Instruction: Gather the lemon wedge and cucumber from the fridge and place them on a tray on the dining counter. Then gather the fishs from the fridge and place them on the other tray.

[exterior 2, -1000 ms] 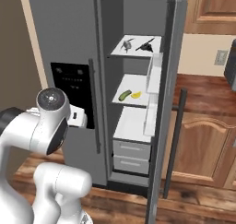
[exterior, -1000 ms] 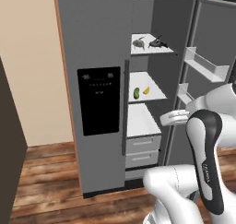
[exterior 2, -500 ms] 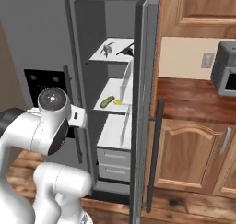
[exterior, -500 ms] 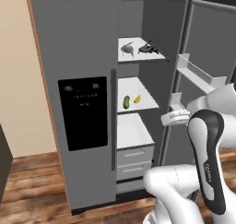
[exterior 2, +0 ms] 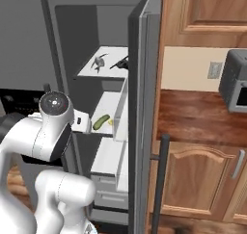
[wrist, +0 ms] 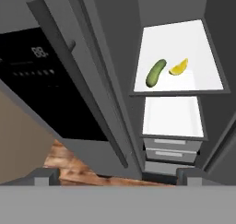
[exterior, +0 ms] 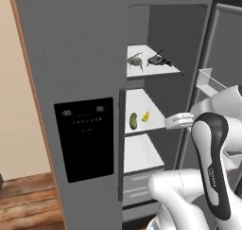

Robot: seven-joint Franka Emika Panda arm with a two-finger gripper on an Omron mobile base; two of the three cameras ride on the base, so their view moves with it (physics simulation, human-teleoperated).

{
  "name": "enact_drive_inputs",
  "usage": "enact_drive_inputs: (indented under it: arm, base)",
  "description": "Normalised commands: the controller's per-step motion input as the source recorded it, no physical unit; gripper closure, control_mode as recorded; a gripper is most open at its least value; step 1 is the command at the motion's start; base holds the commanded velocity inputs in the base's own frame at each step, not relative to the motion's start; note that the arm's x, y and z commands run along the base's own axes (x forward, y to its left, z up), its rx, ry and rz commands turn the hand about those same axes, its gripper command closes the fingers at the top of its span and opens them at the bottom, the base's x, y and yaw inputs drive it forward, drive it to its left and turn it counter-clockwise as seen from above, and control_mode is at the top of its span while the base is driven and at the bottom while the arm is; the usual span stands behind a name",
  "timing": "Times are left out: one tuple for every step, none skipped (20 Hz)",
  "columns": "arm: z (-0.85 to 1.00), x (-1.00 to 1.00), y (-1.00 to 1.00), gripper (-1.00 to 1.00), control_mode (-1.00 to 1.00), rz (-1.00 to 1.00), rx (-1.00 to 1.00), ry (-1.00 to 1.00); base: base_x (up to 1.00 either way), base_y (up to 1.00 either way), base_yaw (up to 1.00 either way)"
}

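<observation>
A rendered home kitchen.
An open grey fridge (exterior: 85, 82) stands on a wood floor (exterior: 23, 200), beside wooden cabinets (exterior 2: 202, 180) and a toaster oven (exterior 2: 235, 81).

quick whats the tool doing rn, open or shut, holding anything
tool: open, holding nothing; it faces the fridge shelf with the cucumber and lemon wedge, well short of both.

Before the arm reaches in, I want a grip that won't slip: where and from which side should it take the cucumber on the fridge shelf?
Take the cucumber at its middle, across its narrow width, coming in from the open front of the fridge and down from above. It lies flat on the shelf, slanted, so turn the open pincer square to its length. The lemon wedge lies beside it, apart.
</observation>
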Motion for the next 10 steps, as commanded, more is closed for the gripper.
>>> enact_drive_inputs:
  arm:
    - [0.0, 0.0, 0.0, -1.0, 1.0, 0.0, 0.0, 0.0]
    - [0.0, 0.0, 0.0, -1.0, 1.0, 0.0, 0.0, 0.0]
    - [0.0, 0.0, 0.0, -1.0, 1.0, 0.0, 0.0, 0.0]
    - [0.0, 0.0, 0.0, -1.0, 1.0, 0.0, 0.0, 0.0]
    - [0.0, 0.0, 0.0, -1.0, 1.0, 0.0, 0.0, 0.0]
    - [0.0, 0.0, 0.0, -1.0, 1.0, 0.0, 0.0, 0.0]
    - [0.0, 0.0, 0.0, -1.0, 1.0, 0.0, 0.0, 0.0]
    - [0.0, 0.0, 0.0, -1.0, 1.0, 0.0, 0.0, 0.0]
    - [0.0, 0.0, 0.0, -1.0, 1.0, 0.0, 0.0, 0.0]
    - [0.0, 0.0, 0.0, -1.0, 1.0, 0.0, 0.0, 0.0]
  base:
    - [0.42, 0.0, -0.15]
    - [0.44, 0.0, -0.16]
    - [0.46, 0.0, -0.16]
    - [0.46, 0.0, -0.16]
    - [0.49, 0.0, -0.17]
    - [0.5, 0.0, -0.17]
    - [0.51, 0.0, -0.18]
    - [0.51, 0.01, -0.18]
    - [0.51, 0.01, -0.18]
    - [0.52, 0.04, -0.18]
